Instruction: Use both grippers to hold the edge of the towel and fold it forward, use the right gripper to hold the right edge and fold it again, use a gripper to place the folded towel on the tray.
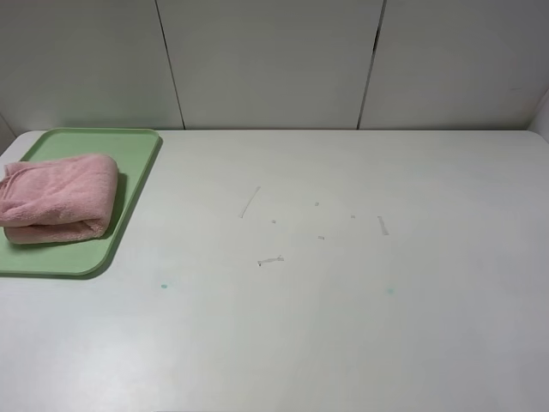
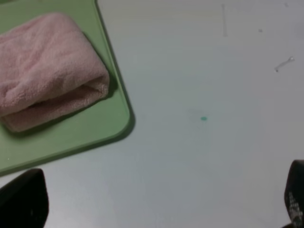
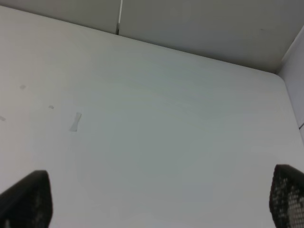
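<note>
Pink terry cloth, thick and soft, makes up the folded towel (image 1: 58, 197), which lies on the green tray (image 1: 133, 184) at about nine o'clock on the white worktop (image 1: 343, 326) in the exterior high view. The towel is doubled over into a rounded bundle with its layered edges showing along the near side. The tray is smooth plastic with rounded corners and a low raised rim; the towel covers most of its middle part and leaves bare green strips toward the far and near edges.

Neither arm appears in the exterior high view, which alone takes in the whole worktop, its faint scuffs and two small teal specks. The left wrist view shows the towel (image 2: 47, 66) and the tray corner (image 2: 111, 116) up close, with one teal speck (image 2: 204, 118) on the worktop beside them. The left end effector (image 2: 156, 199) hangs released, its two dark fingertips (image 2: 23, 199) spread wide apart over bare worktop, well clear of the tray and touching nothing.

The right wrist view shows no towel or tray, only pale worktop (image 3: 166, 142), a small scuff (image 3: 75, 121) and the grey back panels. The right end effector (image 3: 156, 199) is likewise released, its dark fingertips (image 3: 26, 199) far apart and grasping nothing.
</note>
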`<state>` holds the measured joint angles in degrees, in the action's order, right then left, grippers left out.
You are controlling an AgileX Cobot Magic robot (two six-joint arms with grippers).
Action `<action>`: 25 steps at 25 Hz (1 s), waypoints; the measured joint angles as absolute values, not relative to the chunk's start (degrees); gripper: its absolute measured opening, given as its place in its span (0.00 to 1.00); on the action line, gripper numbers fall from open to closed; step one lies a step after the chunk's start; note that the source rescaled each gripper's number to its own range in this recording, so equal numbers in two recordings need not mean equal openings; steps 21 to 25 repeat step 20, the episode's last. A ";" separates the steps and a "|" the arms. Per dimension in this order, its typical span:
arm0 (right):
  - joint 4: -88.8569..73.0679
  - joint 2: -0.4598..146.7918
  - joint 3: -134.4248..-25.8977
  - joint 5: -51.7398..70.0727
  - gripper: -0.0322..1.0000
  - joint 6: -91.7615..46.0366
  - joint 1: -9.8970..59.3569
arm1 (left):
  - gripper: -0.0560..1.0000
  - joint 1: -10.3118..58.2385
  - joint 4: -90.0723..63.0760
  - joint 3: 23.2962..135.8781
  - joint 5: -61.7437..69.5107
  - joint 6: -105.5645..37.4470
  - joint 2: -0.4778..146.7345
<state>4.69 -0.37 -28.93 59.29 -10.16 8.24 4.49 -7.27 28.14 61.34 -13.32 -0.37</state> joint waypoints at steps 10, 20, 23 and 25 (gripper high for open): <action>4.69 -0.37 -28.93 59.29 1.00 -10.16 8.24 | 1.00 4.49 -7.29 28.14 61.34 -13.56 -0.43; 4.69 -0.37 -28.93 59.29 1.00 -10.16 8.24 | 1.00 4.49 -7.29 28.14 61.34 -13.56 -0.43; 4.69 -0.37 -28.93 59.29 1.00 -10.16 8.24 | 1.00 4.49 -7.29 28.14 61.34 -13.56 -0.43; 4.69 -0.37 -28.93 59.29 1.00 -10.16 8.24 | 1.00 4.49 -7.29 28.14 61.34 -13.56 -0.43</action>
